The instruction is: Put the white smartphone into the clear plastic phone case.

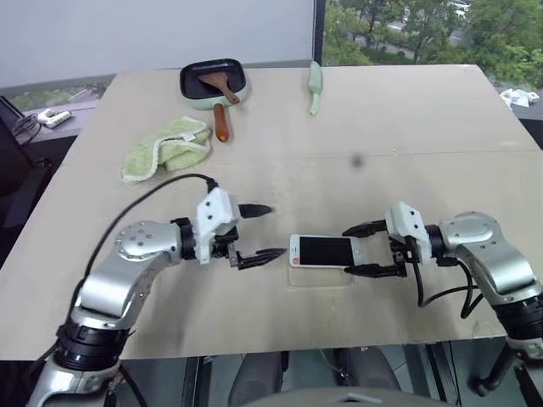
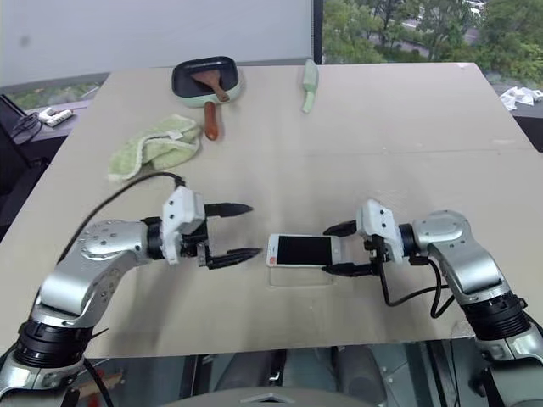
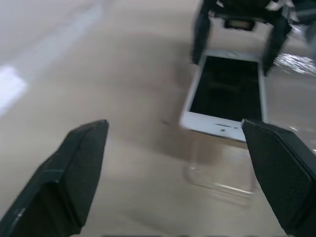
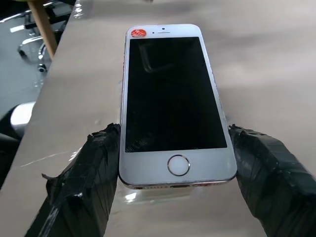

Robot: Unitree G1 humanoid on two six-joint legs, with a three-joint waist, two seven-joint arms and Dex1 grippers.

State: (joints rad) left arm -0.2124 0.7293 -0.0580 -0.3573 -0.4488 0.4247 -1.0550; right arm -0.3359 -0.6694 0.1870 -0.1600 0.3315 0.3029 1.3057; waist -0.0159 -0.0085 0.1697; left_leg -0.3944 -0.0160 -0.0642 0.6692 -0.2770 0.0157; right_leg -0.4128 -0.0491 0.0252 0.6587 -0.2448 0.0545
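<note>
Far left, upper part of the frame: a crumpled green cloth point(image 1: 165, 147) on the bench point(image 1: 407, 127). Just to its right, at the top, a small black pan with a green rim point(image 1: 212, 81); a brown-handled utensil point(image 1: 221, 102) lies in it, the pan's own handle reaching down beside the cloth. Further right along the top, a pale green tool point(image 1: 315, 86), lying alone.

Lower left of centre: left claw point(image 1: 258, 231), pointing toward the middle of the frame. Its two black fingers are spread wide, nothing between them; released. It stands near the phone's end but apart from it.

Centre, lower half: the white smartphone point(image 1: 322, 251), screen up, lengthwise across the frame. A small red mark sits at its left end; the home button end points right. The clear plastic phone case point(image 1: 319, 277) lies flat on the bench just beneath and in front of the phone, faint outline only. From the left wrist view the phone's near end sits raised above the case point(image 3: 222, 175), not seated in it.

Right of centre: right claw point(image 1: 360, 250), pointing left. Its fingers point(image 4: 84, 182) press both long edges of the phone at the home button end; grasping the phone.
</note>
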